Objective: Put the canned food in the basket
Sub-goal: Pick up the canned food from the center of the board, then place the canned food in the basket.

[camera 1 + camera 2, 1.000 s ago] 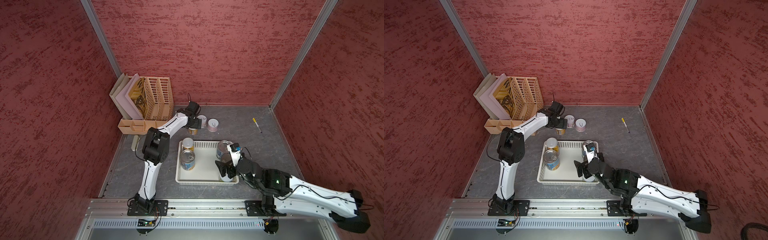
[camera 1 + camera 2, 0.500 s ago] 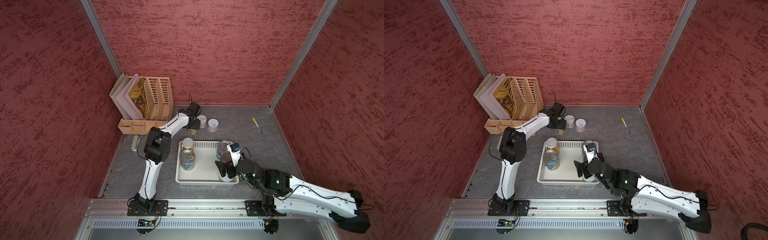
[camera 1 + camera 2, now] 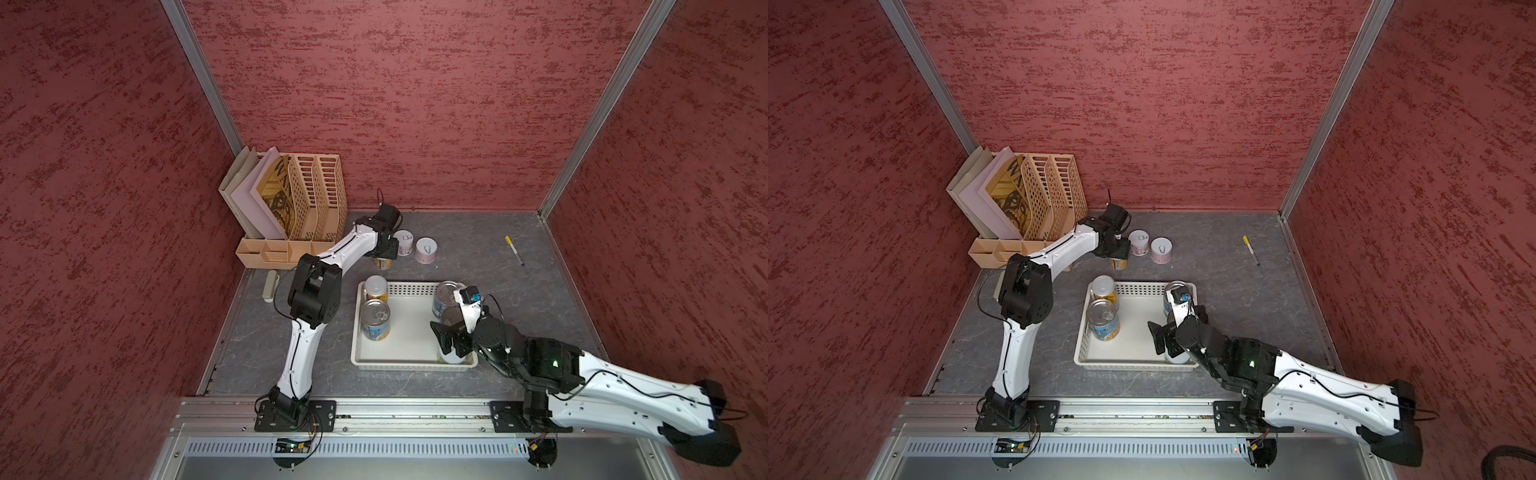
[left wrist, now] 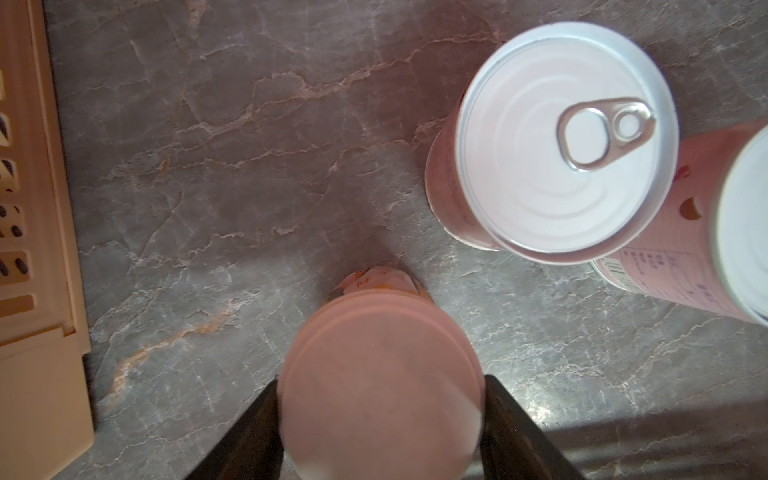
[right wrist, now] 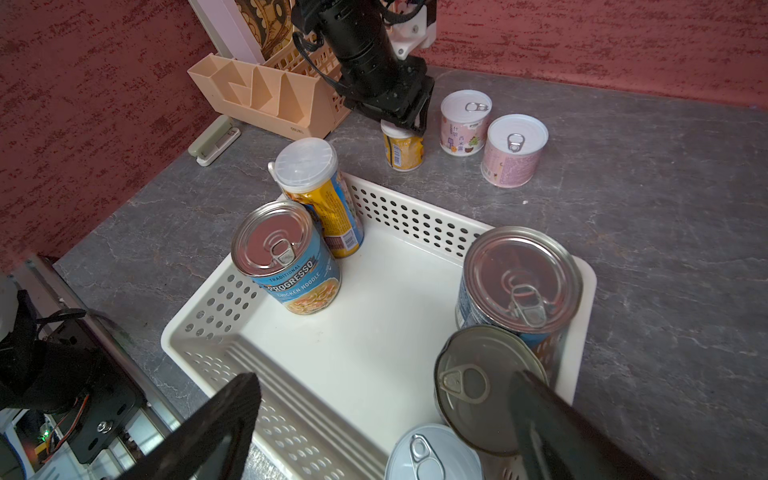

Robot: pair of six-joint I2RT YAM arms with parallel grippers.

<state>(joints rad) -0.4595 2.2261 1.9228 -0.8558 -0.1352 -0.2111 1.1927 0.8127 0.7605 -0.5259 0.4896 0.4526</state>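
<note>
The white perforated basket [image 3: 411, 286] [image 3: 1142, 286] [image 5: 415, 216] sits mid-table and holds several cans, among them a blue soup can [image 3: 375, 320] [image 5: 291, 266] and a tall yellow one [image 3: 376, 286] [image 5: 320, 195]. Just behind the basket, my left gripper [image 3: 384, 254] [image 4: 380, 415] [image 5: 405, 124] is shut on a small yellow can [image 3: 383, 263] [image 4: 380, 374] [image 5: 402, 151] standing on the table. Two pink cans [image 3: 404, 242] [image 3: 426, 250] [image 5: 464, 122] [image 5: 513, 149] stand beside it. My right gripper [image 3: 451, 340] [image 5: 386, 415] hangs open over the basket's near right corner, above a dark-topped can [image 5: 486, 386].
A beige file organizer [image 3: 307, 199] with papers fills the back left corner. A green stapler [image 3: 271, 286] [image 5: 214, 141] lies left of the basket. A yellow-capped pen [image 3: 514, 250] lies at the back right.
My left gripper has gone from open to shut on the small yellow can. The left elbow has shifted slightly. The right arm has stayed still.
</note>
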